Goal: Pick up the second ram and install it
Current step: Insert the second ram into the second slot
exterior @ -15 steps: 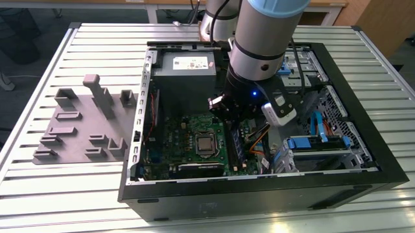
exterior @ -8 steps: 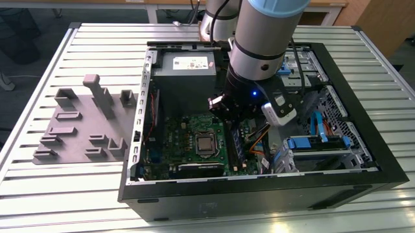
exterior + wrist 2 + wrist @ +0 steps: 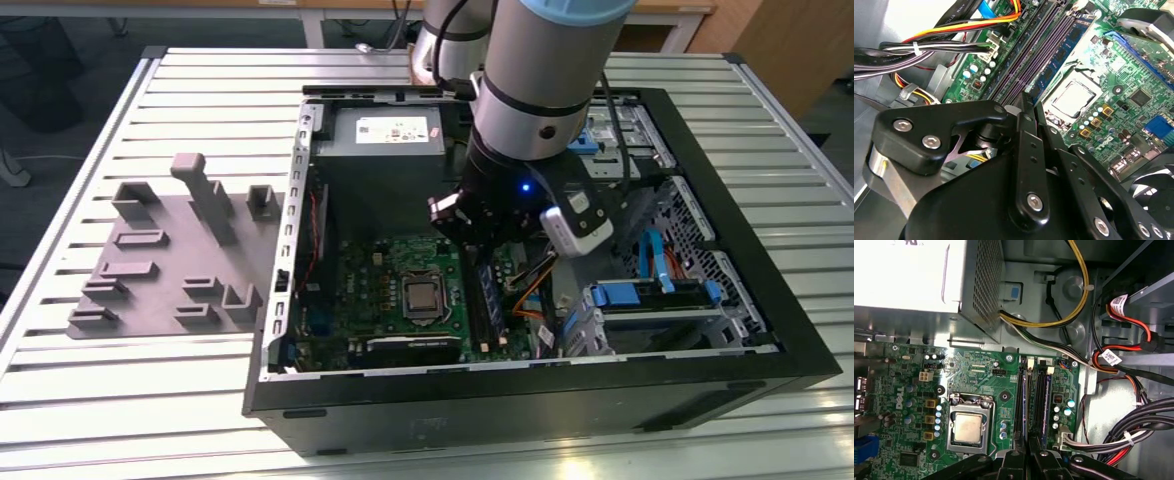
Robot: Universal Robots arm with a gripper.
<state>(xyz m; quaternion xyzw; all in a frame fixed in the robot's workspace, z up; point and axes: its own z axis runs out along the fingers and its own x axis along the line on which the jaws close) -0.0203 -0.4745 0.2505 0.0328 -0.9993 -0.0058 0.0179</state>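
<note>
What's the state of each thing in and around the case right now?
computer case: lying on its side, side panel off.
processor: in its socket, bare, no cooler on it.
memory stick: standing in the slot nearest the processor; latching can't be told.
gripper: down inside the case, at one end of the memory slots.
grey fixture: on the table, at the exterior view's left of the case.

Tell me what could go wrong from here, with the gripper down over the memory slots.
1. The gripper hangs right above the memory slots, where a memory stick stands in the slot nearest the CPU. A push off the slot's line could strain the stick or the slot.
2. The wire bundle runs close beside the slots and might snag on the gripper.
3. Whether the stick is fully latched cannot be told, so it may be only half seated.
</note>
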